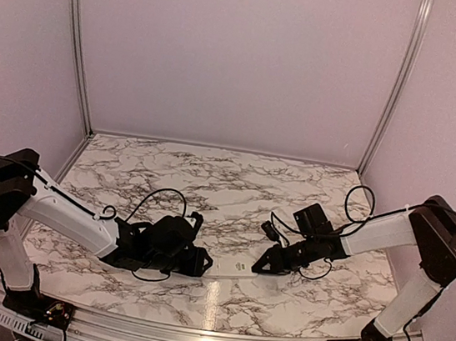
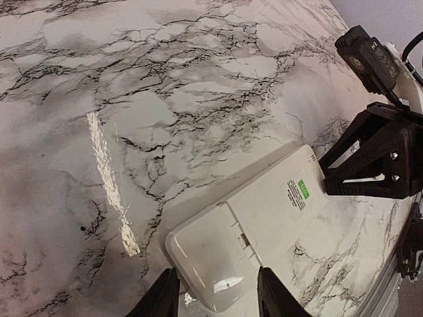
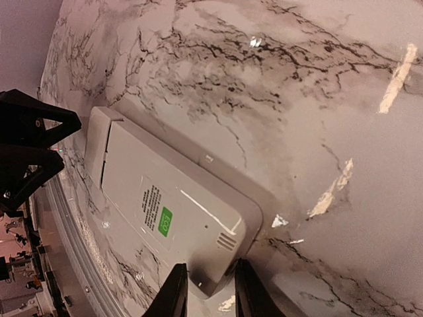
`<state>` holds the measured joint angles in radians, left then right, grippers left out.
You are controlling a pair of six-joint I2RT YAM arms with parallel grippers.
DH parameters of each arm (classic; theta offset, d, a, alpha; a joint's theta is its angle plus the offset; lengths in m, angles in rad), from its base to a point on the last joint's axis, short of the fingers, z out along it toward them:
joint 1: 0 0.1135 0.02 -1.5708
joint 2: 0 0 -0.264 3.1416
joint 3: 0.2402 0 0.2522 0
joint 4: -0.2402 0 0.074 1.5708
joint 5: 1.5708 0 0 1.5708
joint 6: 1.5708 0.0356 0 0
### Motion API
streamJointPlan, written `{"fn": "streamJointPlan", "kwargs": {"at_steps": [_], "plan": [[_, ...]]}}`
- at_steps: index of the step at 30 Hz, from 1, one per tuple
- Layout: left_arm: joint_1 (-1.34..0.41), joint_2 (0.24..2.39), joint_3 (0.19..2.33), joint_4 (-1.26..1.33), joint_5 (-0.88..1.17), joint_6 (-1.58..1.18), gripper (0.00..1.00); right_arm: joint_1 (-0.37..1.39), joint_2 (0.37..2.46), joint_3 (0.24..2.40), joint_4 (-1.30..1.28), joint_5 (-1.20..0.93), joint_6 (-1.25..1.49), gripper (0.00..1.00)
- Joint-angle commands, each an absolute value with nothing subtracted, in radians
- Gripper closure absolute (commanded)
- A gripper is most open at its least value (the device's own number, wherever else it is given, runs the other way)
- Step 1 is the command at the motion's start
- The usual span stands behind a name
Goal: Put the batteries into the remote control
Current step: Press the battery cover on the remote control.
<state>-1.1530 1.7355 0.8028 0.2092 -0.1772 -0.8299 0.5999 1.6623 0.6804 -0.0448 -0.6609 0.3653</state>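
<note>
Face down on the marble desk (image 2: 132,99), the remote control (image 2: 264,211) is flanked at either end by the left end effector (image 2: 217,277) and right end effector (image 3: 209,269), its battery door (image 2: 208,247) uppermost; batteries unseen.

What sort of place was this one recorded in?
Likely a lab robot test booth: a marble-patterned table boxed in by plain pale walls on aluminium posts, the left arm and right arm bolted at its near edge.

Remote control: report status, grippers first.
Left gripper open at the white flat rectangular plastic remote control, cover end; right gripper on the opposite end. Remote face-down on marble table. No batteries in view; nothing seen blocking.
</note>
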Motion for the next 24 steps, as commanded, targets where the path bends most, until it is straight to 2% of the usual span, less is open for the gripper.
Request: {"fn": "streamJointPlan", "kwargs": {"at_steps": [1,16,24], "plan": [[-1.156,1.769,0.842,0.160,-0.205,-0.819,0.58,0.623,1.649,0.670,-0.032,-0.680,0.377,0.76],[-1.157,1.817,0.888,0.086,-0.241,-0.819,0.65,0.647,1.650,0.673,-0.023,-0.681,0.392,0.77],[-1.156,1.846,0.929,0.024,-0.265,-0.805,0.72,0.649,1.652,0.676,-0.019,-0.685,0.393,0.78]]}}
